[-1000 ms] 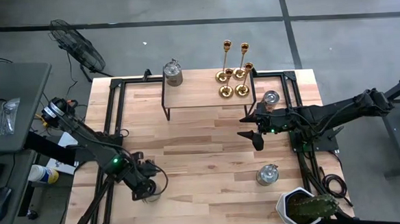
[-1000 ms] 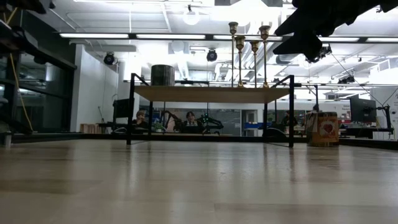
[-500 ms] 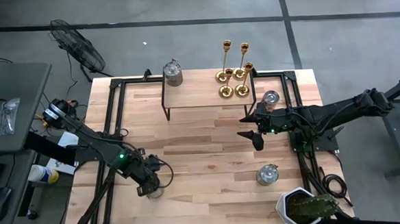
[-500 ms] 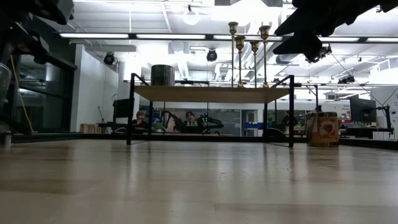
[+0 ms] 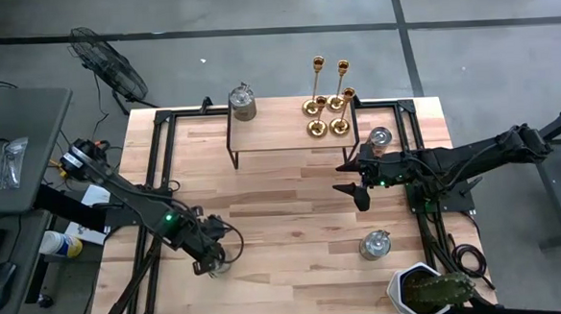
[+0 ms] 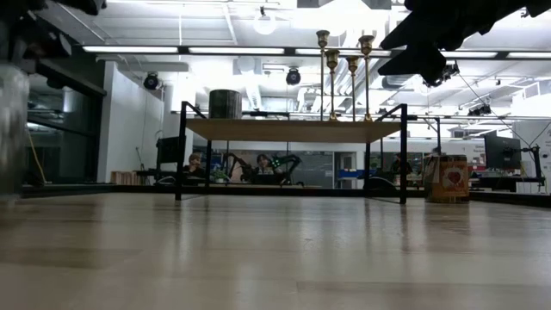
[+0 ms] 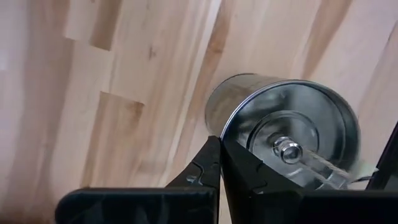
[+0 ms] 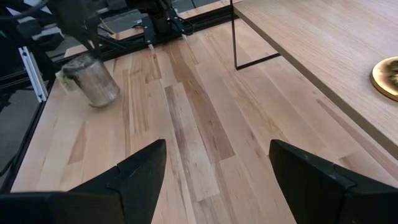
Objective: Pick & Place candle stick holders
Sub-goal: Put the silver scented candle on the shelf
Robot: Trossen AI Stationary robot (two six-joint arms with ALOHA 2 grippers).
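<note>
Since the earlier frames, only the left arm had shifted: its gripper [image 5: 212,262] had slid a little toward the middle of the tabletop's [image 5: 282,191] near edge, carrying the lidded silver jar [image 7: 283,134] with it, so the jar now filled the left margin of the low view. That wrist camera showed one dark finger [image 7: 205,168] pressed to the jar's lid rim, and from across the table the jar [image 8: 92,81] hung tilted under the arm, so the fingers looked clamped on it, probably to clear it from the working area.

Farther in, the right gripper [image 8: 214,171] had not moved. It hovered above the right half of the tabletop, fingers spread wide and holding nothing, aimed across the boards; I judged it was waiting its turn. A second silver jar [image 5: 374,243] stood near the right near corner and a third [image 5: 380,137] by the right edge.

At the far edge stood a black-framed wooden riser [image 5: 260,134] with another jar [image 5: 243,102] at its left end. The four candle stick holders [image 5: 327,105] clustered on its right end, upright and untouched: shiny brass, each with a round flared base, a thin stem and a small cup top, in differing heights. None had been picked yet.
</note>
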